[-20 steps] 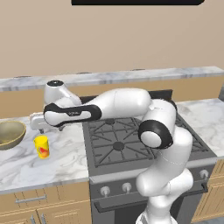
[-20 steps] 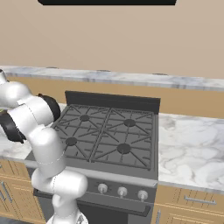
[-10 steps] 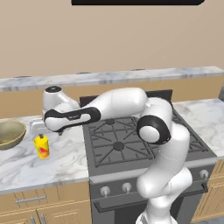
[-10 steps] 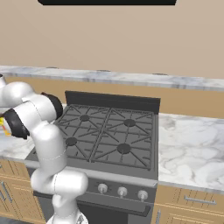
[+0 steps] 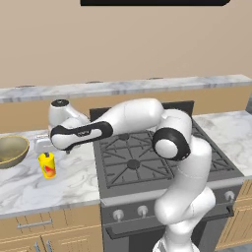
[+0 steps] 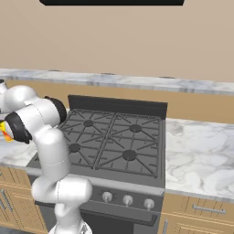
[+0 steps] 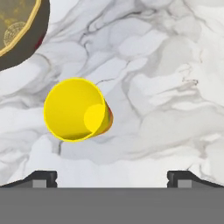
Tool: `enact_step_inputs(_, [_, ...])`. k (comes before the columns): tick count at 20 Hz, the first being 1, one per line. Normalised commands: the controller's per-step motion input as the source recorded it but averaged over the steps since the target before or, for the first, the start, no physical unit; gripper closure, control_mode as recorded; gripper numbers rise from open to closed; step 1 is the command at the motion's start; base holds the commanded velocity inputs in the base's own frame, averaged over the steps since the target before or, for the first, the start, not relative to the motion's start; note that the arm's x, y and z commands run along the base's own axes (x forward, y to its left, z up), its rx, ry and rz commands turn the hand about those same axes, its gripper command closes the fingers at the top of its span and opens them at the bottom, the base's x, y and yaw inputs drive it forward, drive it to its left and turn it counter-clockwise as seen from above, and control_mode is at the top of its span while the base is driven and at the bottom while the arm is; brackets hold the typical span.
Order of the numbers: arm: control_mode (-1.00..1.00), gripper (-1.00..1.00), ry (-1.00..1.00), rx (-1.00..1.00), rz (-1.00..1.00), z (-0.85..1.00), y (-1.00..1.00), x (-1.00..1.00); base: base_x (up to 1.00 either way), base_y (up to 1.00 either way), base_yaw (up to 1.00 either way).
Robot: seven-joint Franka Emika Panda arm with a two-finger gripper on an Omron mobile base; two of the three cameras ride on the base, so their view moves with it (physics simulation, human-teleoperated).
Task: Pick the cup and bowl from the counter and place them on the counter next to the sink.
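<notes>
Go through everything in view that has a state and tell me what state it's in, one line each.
cup: upright on the counter, empty, not held.
bowl: right way up on the counter, apart from the cup.
gripper: open above the cup, fingers holding nothing.
stove: no flames or pots on burners.

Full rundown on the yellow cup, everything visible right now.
The cup is a small, bright yellow cylinder with a red-orange mark on its side, matte like plastic. It stands upright on the white marble counter, left of the stove, beside but apart from the olive-tan bowl. The hand view looks down into its open mouth: it is empty, its yellow floor showing. Nothing touches it; the gripper hangs above, jaws wide, the cup off-centre between them.
</notes>
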Motion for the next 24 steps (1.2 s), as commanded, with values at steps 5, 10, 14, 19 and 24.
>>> enact_step_inputs(5, [-1.00,-1.00,0.00,0.00,0.00,-0.02,0.00,0.12,0.00,0.00,0.00])
enact_step_inputs(10, [-1.00,-1.00,0.00,-0.01,0.00,-0.02,0.00,0.09,0.00,0.00,0.00])
enact_step_inputs(14, [-1.00,-1.00,0.00,0.00,0.00,0.00,0.00,0.00,0.00,0.00,0.00])
enact_step_inputs(19, [-1.00,-1.00,0.04,-0.02,0.00,-0.14,0.00,0.00,0.00,0.00,0.00])
enact_step_inputs(24, [-1.00,-1.00,0.02,0.00,0.00,-0.22,0.00,0.00,0.00,0.00,0.00])
